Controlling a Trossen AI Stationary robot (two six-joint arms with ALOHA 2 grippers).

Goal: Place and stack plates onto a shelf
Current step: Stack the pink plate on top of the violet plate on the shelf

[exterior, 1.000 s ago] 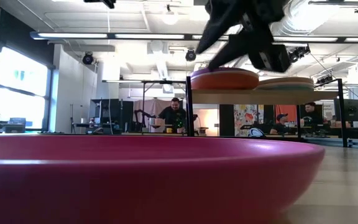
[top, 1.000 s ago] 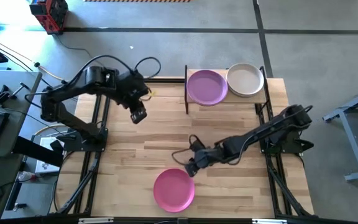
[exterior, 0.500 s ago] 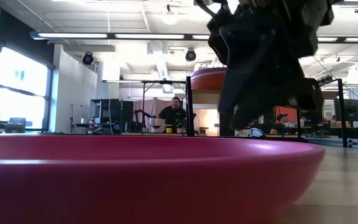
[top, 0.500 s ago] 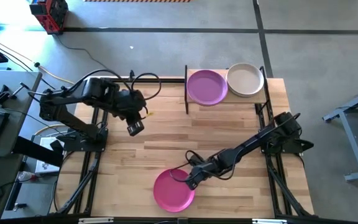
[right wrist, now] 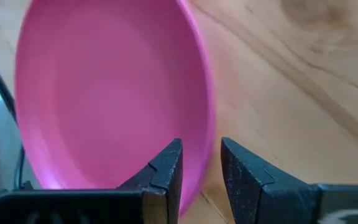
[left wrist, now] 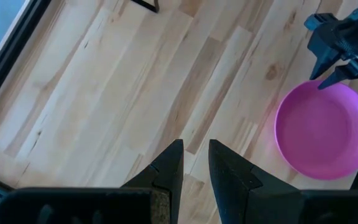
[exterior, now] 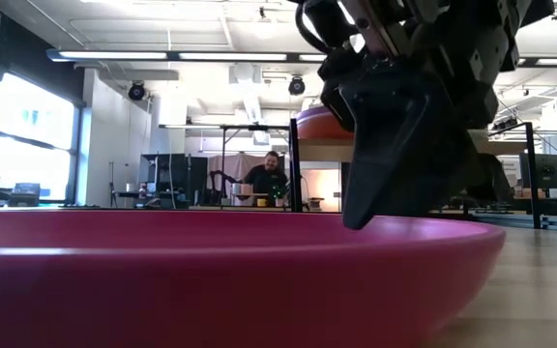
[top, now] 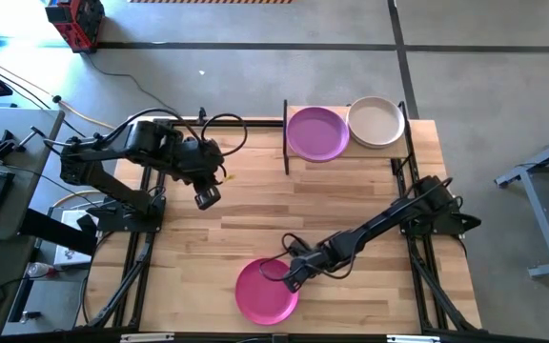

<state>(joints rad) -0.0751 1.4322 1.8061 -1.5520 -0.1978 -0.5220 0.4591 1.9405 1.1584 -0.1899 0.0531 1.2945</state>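
A magenta plate (top: 266, 292) lies flat on the wooden table near its front edge; it fills the bottom of the low view (exterior: 220, 280). My right gripper (top: 289, 276) is low at the plate's far right rim, open. One finger stands inside the rim and one outside (right wrist: 201, 168). My left gripper (top: 206, 197) hangs open above the table's left part with nothing between its fingers (left wrist: 194, 165). On the shelf (top: 351, 154) at the far edge rest a purple plate (top: 316, 133) and a cream plate (top: 376, 122). My right gripper comes slanting down from the table's right and far side, its fingers astride the magenta plate's far right rim (right wrist: 209, 134). The plate lies flat on the table. Whether either finger touches the rim, I cannot tell.
The shelf's black posts (top: 285, 138) stand at the far edge. Bare wood lies between the shelf and the magenta plate. People sit in the room beyond the table (exterior: 272, 179).
My right gripper has come down and toward the table's near edge, and its fingers now stand over the magenta plate's rim. My left gripper has swung a little toward the near edge and then kept still. The plate has not moved.
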